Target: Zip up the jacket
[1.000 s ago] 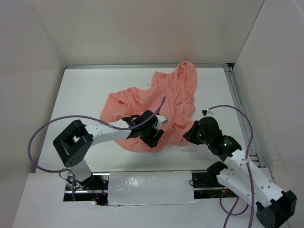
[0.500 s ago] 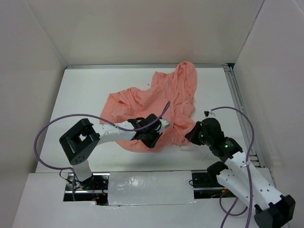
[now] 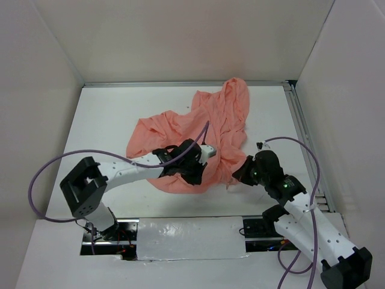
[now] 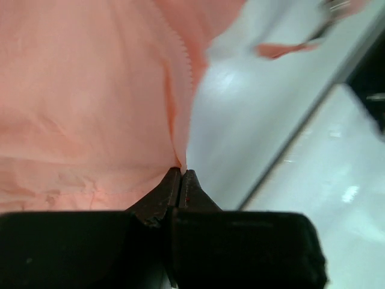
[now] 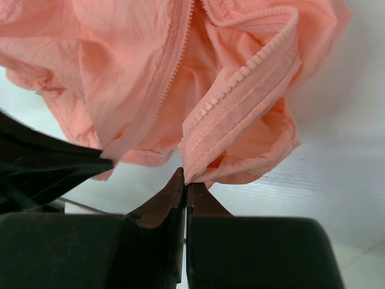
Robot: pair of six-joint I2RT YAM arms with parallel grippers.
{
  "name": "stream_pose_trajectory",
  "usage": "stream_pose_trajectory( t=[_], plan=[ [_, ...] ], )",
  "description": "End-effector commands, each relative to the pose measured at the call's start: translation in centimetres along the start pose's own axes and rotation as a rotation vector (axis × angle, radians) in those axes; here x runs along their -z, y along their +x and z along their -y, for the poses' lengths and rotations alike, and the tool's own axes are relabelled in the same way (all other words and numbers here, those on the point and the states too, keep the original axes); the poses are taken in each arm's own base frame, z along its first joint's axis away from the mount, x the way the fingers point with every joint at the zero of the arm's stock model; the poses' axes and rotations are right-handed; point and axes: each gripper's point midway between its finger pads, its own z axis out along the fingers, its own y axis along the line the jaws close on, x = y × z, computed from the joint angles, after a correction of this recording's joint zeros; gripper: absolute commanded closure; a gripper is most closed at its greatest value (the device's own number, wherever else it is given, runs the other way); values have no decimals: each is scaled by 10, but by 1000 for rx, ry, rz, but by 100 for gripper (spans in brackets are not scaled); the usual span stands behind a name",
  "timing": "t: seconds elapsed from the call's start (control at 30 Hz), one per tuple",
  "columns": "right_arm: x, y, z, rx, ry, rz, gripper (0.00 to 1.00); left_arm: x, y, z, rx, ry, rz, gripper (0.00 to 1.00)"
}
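The salmon-pink jacket (image 3: 204, 120) lies crumpled in the middle of the white table, hood end toward the back wall. My left gripper (image 3: 194, 173) is at its near hem. In the left wrist view its jaws (image 4: 181, 172) are shut on the fabric edge of the jacket (image 4: 90, 90), just below a line of zipper teeth (image 4: 183, 54). My right gripper (image 3: 236, 177) is at the jacket's near right corner. In the right wrist view it (image 5: 185, 179) is shut on the end of the zipper tape (image 5: 237, 96) of the jacket (image 5: 132, 72).
White walls enclose the table on three sides. A metal rail (image 3: 301, 132) runs along the right edge. A strip of silver tape (image 3: 186, 238) covers the near edge between the arm bases. Purple cables (image 3: 54, 171) loop off both arms.
My left gripper went from open to shut on the jacket's near hem, and the left arm's elbow swung leftward. The right gripper stayed shut on the zipper end, hardly moving.
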Motion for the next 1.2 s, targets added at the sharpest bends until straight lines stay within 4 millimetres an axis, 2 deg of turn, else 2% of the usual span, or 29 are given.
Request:
stream_pose_trajectory(
  t=[0.0, 0.17, 0.2, 0.23, 0.3, 0.37, 0.4, 0.47, 0.5, 0.57, 0.6, 0.67, 0.7, 0.73, 0.77, 0.83, 0.87, 0.97, 1.0, 1.03, 1.13, 1.17],
  plan=[
    [2, -8, -21, 24, -113, 27, 100, 32, -27, 32, 33, 157, 111, 100],
    [5, -6, -40, 41, -224, 16, 100, 56, -40, 48, 142, 247, 179, 100],
    [5, 2, -46, 46, -271, -17, 100, 58, -42, 52, 153, 271, 198, 100],
    [8, -1, -57, 61, -335, 0, 100, 63, -44, 58, 200, 301, 209, 100],
    [10, 10, -66, 58, -419, -38, 100, 66, -47, 63, 238, 334, 241, 100],
    [15, 7, -80, 73, -504, -19, 100, 72, -49, 67, 299, 359, 269, 100],
    [18, 10, -87, 77, -557, -27, 100, 78, -58, 72, 321, 394, 328, 100],
    [21, 12, -92, 80, -589, -29, 100, 79, -57, 72, 348, 404, 360, 100],
    [19, 12, -91, 70, -577, -27, 100, 87, -64, 78, 341, 432, 409, 100],
    [15, 10, -86, 58, -522, -27, 100, 84, -60, 76, 337, 427, 413, 100],
    [10, 16, -76, 44, -464, -54, 100, 80, -55, 78, 325, 429, 394, 100],
    [2, 8, -63, 15, -364, -18, 100, 69, -45, 79, 323, 404, 337, 97],
    [-3, 12, -48, -6, -281, -38, 100, 58, -35, 84, 304, 400, 291, 96],
    [-6, 1, -37, -34, -198, 13, 100, 53, -25, 86, 310, 387, 246, 91],
    [-10, 7, -21, -53, -110, -15, 100, 46, -18, 89, 297, 389, 215, 86],
    [-13, -1, -7, -79, -15, 21, 100, 41, -1, 101, 264, 399, 153, 70],
    [-15, 2, 0, -88, 29, 7, 100, 38, 7, 104, 262, 399, 126, 64],
    [-17, -4, 10, -111, 100, 35, 100, 35, 21, 99, 288, 360, 80, 29],
    [-17, -4, 13, -112, 113, 36, 100, 35, 26, 95, 293, 335, 64, 14],
    [-17, -6, 13, -106, 119, 41, 100, 35, 28, 91, 306, 305, 50, 3],
    [-16, -8, 11, -97, 110, 47, 100, 34, 20, 79, 306, 217, 65, 1],
    [-15, -10, 9, -94, 102, 51, 100, 30, 26, 72, 311, 175, 36, 1]
  ],
)
